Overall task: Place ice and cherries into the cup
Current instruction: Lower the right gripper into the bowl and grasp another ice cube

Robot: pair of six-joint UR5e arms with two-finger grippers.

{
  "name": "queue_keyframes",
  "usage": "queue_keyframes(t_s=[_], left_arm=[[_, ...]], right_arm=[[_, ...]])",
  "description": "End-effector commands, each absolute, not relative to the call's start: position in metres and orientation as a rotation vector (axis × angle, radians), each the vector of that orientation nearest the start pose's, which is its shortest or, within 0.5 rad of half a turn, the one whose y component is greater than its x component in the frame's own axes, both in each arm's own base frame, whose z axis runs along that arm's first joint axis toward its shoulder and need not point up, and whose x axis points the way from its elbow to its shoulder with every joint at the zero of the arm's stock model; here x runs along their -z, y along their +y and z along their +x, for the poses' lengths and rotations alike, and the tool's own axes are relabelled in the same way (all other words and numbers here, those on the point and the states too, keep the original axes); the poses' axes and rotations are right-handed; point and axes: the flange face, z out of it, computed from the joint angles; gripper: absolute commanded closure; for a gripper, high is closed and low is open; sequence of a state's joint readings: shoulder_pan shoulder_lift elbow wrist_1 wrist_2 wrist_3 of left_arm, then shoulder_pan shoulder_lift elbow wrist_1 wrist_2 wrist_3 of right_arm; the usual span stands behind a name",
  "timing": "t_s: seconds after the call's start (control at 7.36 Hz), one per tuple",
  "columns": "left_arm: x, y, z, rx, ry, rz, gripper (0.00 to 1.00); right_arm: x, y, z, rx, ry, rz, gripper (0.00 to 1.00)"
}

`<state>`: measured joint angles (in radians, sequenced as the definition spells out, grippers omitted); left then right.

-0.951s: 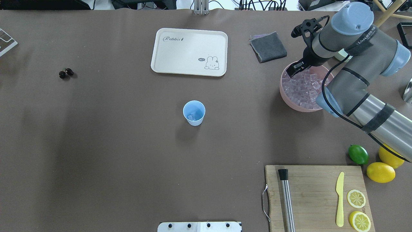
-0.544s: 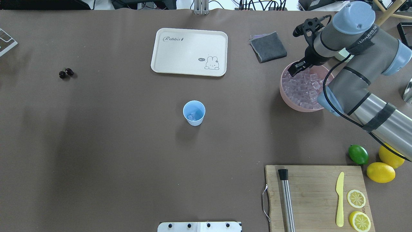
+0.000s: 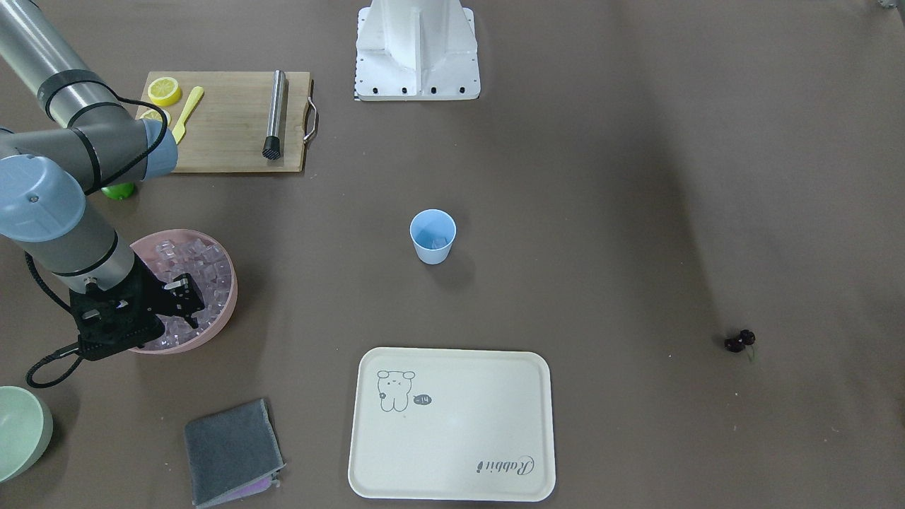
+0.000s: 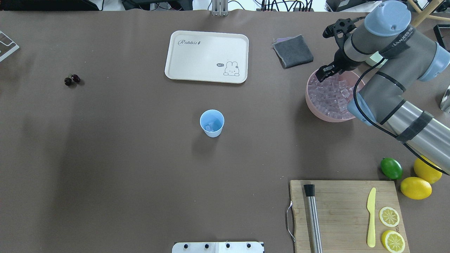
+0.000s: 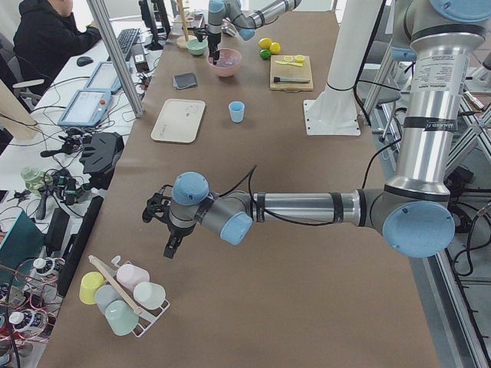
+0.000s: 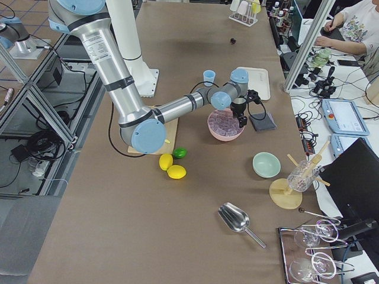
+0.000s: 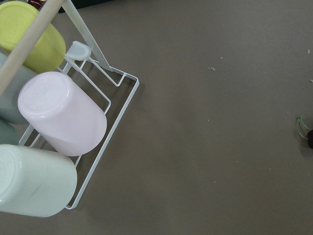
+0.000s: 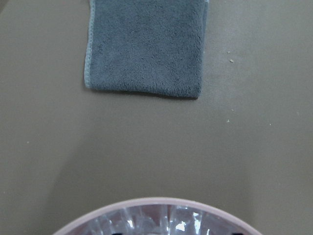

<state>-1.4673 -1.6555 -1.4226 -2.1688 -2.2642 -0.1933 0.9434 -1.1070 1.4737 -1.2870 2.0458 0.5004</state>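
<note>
Pinkish ice (image 4: 332,96) lies in the pink bowl (image 4: 314,111) toward the worktop's far right corner, just under the right gripper (image 4: 322,73); whether it grips a cube, I can't tell. The cup (image 4: 213,134) stands mid-worktop.

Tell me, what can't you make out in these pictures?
- Right claw: overhead, its dark tips blur against the ice; gripping a cube or not, unclear.
- Cup: clear cubes inside too small to count.
- Left claw: side view only, too small to judge.
- Cherries: left wrist view, cut off by right edge.
</note>
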Motion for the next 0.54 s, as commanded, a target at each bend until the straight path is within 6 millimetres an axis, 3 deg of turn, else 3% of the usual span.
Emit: queue_keyframes(t_s=[0.0, 0.14, 0.41], left_arm=[[-0.6337, -0.5558, -0.0118, -0.105, 0.745, 0.415, 0.02], [-0.6337, -0.5558, -0.0118, -0.105, 0.745, 0.414, 0.02], [-0.6337, -0.5558, -0.0118, -0.105, 0.745, 0.414, 0.02]], right_arm=[[-0.4121, -0.6092, -0.3347, 0.230, -0.736, 0.275, 0.17], [-0.4212, -0.6113, -0.3348, 0.232, -0.726, 0.266, 0.18], [-0.4163, -0.6130, -0.3373, 0.231, -0.730, 0.270, 0.23]])
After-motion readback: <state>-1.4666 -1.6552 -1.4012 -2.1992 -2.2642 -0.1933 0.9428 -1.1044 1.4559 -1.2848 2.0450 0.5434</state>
